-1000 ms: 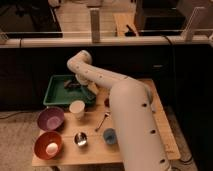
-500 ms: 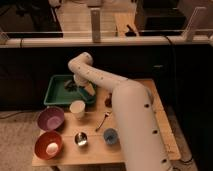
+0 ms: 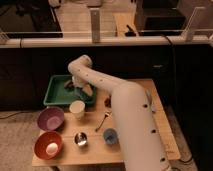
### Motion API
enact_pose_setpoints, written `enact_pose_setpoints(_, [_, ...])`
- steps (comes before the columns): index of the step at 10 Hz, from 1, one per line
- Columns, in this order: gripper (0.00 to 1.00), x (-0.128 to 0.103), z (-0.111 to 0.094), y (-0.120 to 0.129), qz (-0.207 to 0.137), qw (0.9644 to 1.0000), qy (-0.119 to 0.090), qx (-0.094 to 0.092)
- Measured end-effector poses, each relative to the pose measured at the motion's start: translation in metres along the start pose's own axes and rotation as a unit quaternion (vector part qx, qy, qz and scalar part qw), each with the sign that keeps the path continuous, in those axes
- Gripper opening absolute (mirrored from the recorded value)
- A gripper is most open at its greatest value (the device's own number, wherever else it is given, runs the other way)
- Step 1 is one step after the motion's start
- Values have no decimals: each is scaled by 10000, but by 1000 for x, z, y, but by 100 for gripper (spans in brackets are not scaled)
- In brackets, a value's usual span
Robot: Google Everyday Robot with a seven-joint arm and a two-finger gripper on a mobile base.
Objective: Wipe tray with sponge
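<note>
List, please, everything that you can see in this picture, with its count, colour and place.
tray: one, green, back left of the table
sponge: one, pale yellow, in the right part of the tray, partly under the arm
cream cup: one, just in front of the tray
purple bowl: one, left edge
red bowl: one, front left, a pale thing inside
metal cup: one, silvery, front middle
blue cup: one, right of the metal cup
spoon: one, middle of the table
table: one, wooden
arm: one, white, reaching from front right
claw: one, dark, over the tray
</note>
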Motion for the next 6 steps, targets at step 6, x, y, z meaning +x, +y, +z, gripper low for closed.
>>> enact_pose_setpoints(6, [0, 14, 26, 2, -233, 9995, 231, 36])
